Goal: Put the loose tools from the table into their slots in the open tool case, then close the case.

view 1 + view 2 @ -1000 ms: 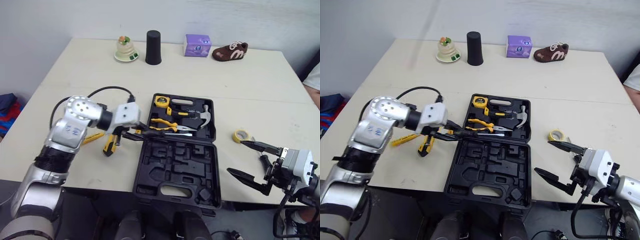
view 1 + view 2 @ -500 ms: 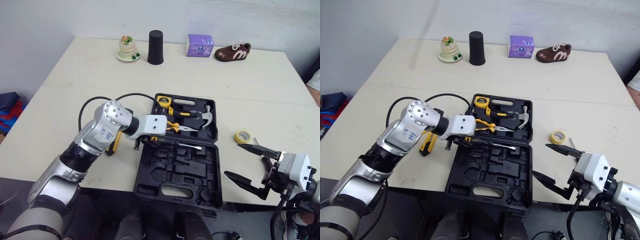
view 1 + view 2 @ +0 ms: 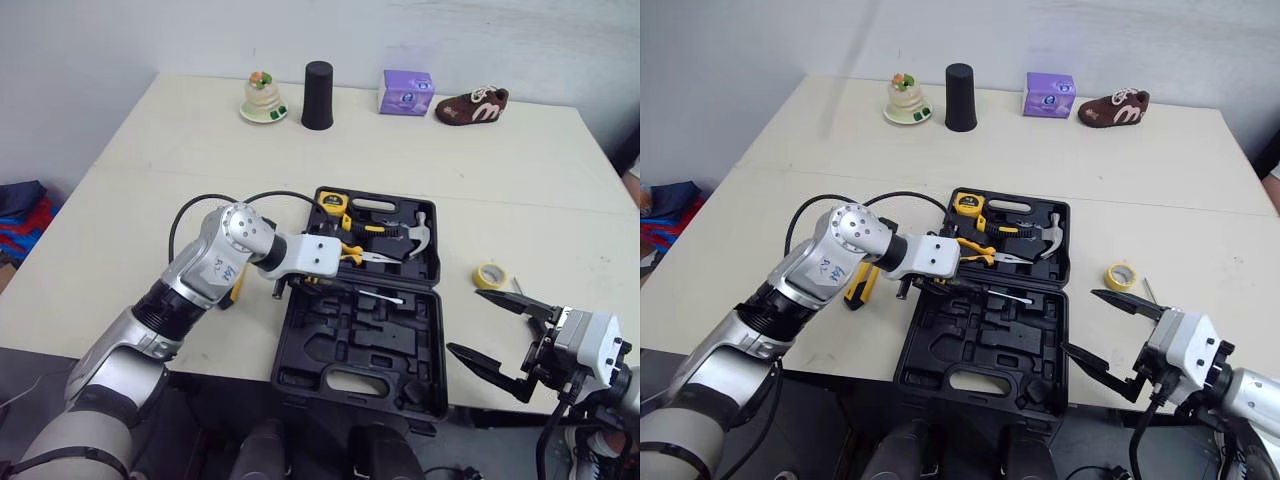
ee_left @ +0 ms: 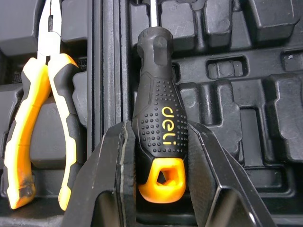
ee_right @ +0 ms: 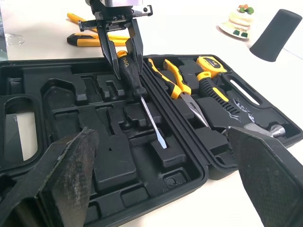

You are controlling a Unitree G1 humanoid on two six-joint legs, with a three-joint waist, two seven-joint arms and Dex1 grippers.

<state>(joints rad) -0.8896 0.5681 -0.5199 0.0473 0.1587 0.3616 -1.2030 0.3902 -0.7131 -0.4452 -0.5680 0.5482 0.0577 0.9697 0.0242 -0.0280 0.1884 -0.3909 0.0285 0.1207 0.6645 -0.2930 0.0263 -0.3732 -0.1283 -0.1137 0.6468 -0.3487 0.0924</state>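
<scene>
The black tool case [image 3: 300, 345] lies open on the table. My left gripper [image 3: 292, 284] is shut on the black and orange handle of a screwdriver [image 4: 161, 123]. The screwdriver is tilted over the case's near half beside the hinge, its tip [image 5: 163, 144] low against the moulded slots. Yellow pliers [image 3: 350, 252], a tape measure [image 3: 331, 202] and a hammer [image 3: 415, 235] sit in the far half. A yellow and black tool [image 3: 858, 285] lies on the table left of the case, partly behind my left arm. My right gripper [image 3: 497, 331] is open near the table's front right edge, holding nothing.
A yellow tape roll [image 3: 489, 274] lies right of the case, with a small thin metal piece [image 3: 1148, 290] beside it. Along the far edge stand a cake-shaped ornament [image 3: 262, 98], a black cup [image 3: 319, 81], a purple box [image 3: 406, 91] and a brown shoe [image 3: 472, 105].
My left gripper has carried the screwdriver to the right, from the case's left edge to over its near half. The right gripper has stayed open in place.
</scene>
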